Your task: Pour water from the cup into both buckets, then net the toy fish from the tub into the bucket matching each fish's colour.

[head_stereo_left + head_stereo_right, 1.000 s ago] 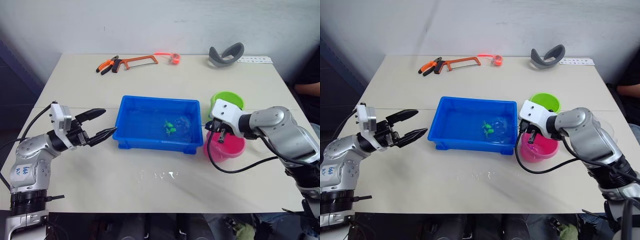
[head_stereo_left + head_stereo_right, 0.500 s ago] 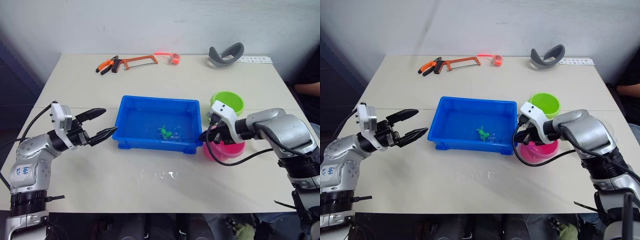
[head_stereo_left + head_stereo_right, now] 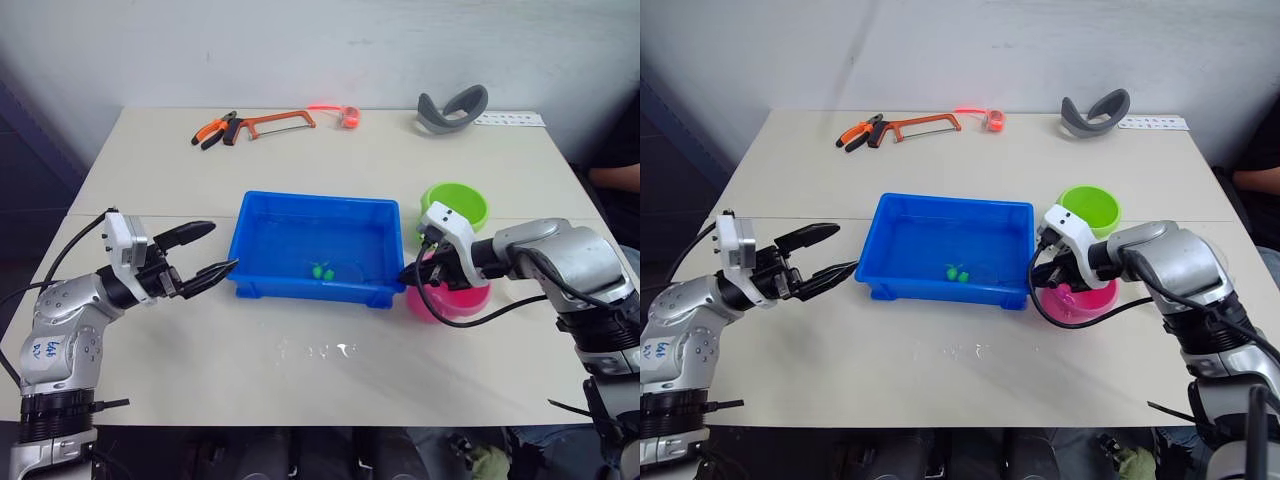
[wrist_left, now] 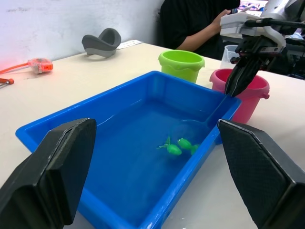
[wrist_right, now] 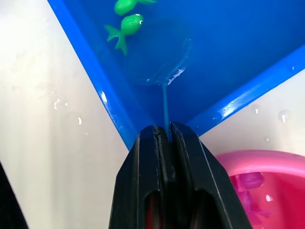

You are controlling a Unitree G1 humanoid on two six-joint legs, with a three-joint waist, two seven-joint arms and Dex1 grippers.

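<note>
The blue tub (image 3: 318,201) sits mid-table with water and two green toy fish (image 3: 320,268) near its front wall. My right gripper (image 3: 414,274) is shut on the thin handle of a small net (image 5: 164,71), whose hoop lies in the water at the tub's right front corner, beside the fish (image 5: 125,26). Right of the tub stand the pink bucket (image 3: 452,300) and, behind it, the green bucket (image 3: 455,201). A magenta fish (image 5: 250,181) lies inside the pink bucket. A clear cup (image 4: 228,52) peeks from behind the right gripper. At the tub's left front corner, my left gripper (image 3: 222,246) hangs open, holding nothing.
Along the table's far edge lie pliers (image 3: 214,130), a hacksaw (image 3: 282,122), an orange tape measure (image 3: 348,115) and a grey curved headset (image 3: 452,108). Water drops (image 3: 315,350) spot the table before the tub. A person in dark clothes (image 4: 200,24) sits at the far right.
My right gripper has come down and slightly left, dipping the net into the tub's right front corner. The green fish drifted toward the front wall. My left gripper edged closer to the tub.
</note>
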